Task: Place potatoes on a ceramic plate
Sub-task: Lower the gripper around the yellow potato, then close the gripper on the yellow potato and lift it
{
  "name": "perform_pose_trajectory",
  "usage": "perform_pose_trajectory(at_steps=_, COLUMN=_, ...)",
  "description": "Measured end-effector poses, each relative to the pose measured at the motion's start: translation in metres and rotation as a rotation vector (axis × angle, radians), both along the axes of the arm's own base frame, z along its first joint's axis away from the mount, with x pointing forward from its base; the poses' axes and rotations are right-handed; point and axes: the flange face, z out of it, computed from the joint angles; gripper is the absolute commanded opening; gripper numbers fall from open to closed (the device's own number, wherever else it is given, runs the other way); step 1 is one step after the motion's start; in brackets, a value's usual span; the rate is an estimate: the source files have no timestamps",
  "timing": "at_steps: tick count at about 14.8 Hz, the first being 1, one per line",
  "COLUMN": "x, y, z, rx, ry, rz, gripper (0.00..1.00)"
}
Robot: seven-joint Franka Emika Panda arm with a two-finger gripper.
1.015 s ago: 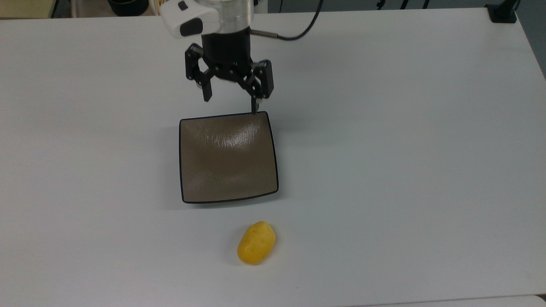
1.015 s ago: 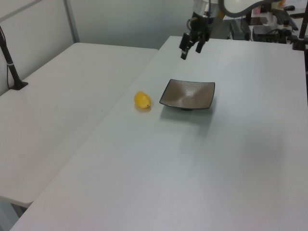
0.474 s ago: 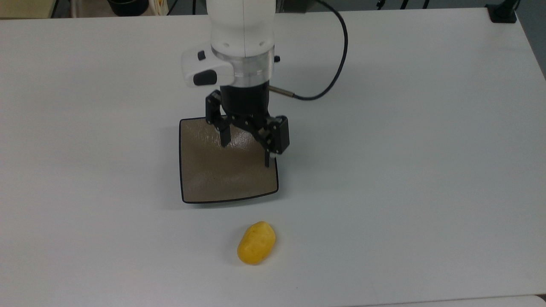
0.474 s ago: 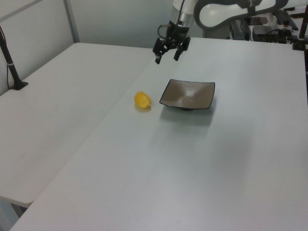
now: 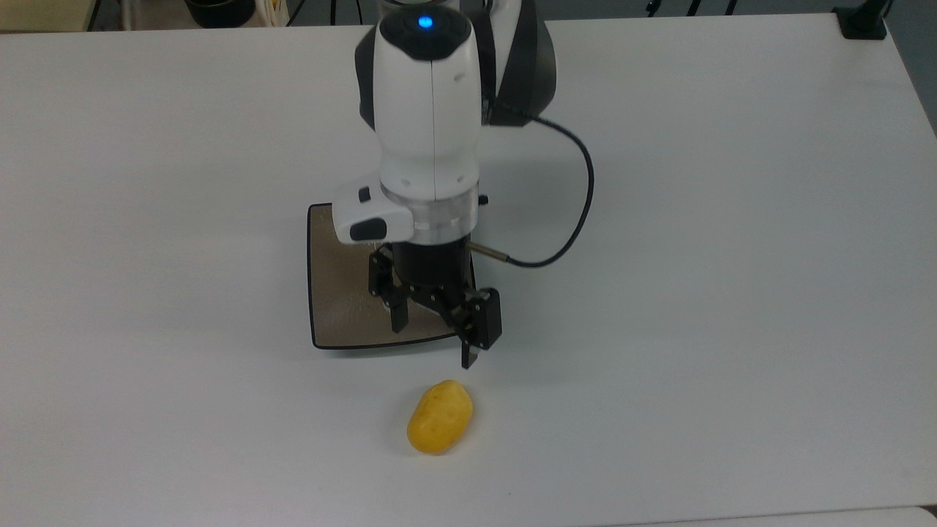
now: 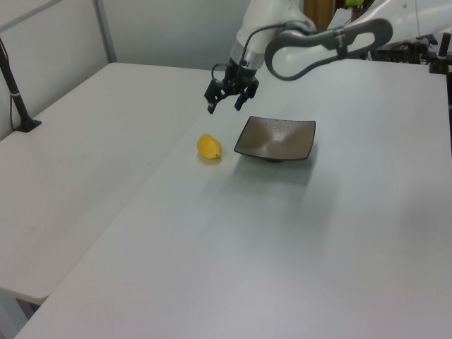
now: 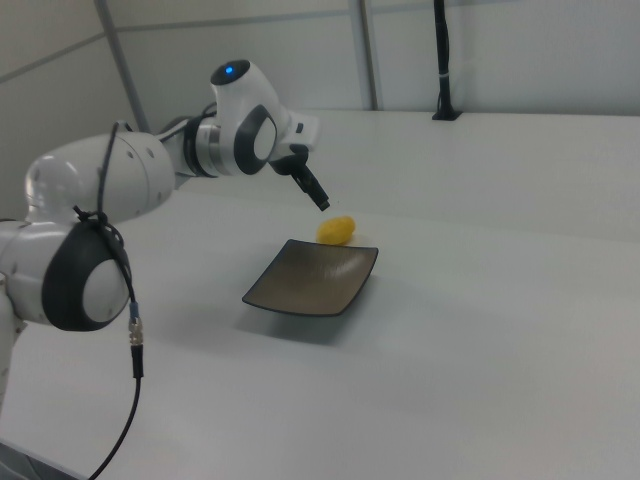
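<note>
Since a moment earlier the arm had swung across the plate toward the potato; nothing else on the table had shifted. From where I stood, the white table point(image 5: 732, 256) was the biggest thing in sight, and the arm point(image 5: 428, 124) reached out over it. Beneath the arm lay the ceramic plate point(image 5: 340, 293), square and glossy brown-grey, with nothing on it. The gripper point(image 5: 433, 342) hung in the air over the plate's edge nearest the potato, its fingers spread apart and holding nothing.

Smallest of all was the potato point(image 5: 440, 416), bright yellow, resting on the table just past that edge of the plate and clear of it. In the top view it lay almost straight below the gripper, its long axis tilted a little — upper end toward the top view's right. By my judgement, the coming move called for a short advance past the rim, then a descent with the fingers straddling the potato's narrow width.
</note>
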Motion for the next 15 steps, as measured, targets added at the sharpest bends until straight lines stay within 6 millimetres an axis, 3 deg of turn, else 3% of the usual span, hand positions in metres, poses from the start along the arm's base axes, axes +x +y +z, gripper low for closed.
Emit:
perform_pose_trajectory(at_steps=5, x=0.017, y=0.018, z=-0.057, rx=-0.022, ry=-0.059, rz=-0.02, gripper=1.0)
perform_pose_trajectory(at_steps=13, x=0.029, y=0.022, z=-0.107, rx=-0.046, ry=-0.125, rz=-0.022, gripper=1.0)
perform_pose_trajectory(at_steps=14, x=0.03, y=0.022, z=-0.109, rx=-0.05, ry=-0.127, rz=-0.018, gripper=0.99)
perform_pose_trajectory(at_steps=15, x=0.03, y=0.022, z=-0.112, rx=-0.061, ry=-0.127, rz=-0.013, gripper=0.9)
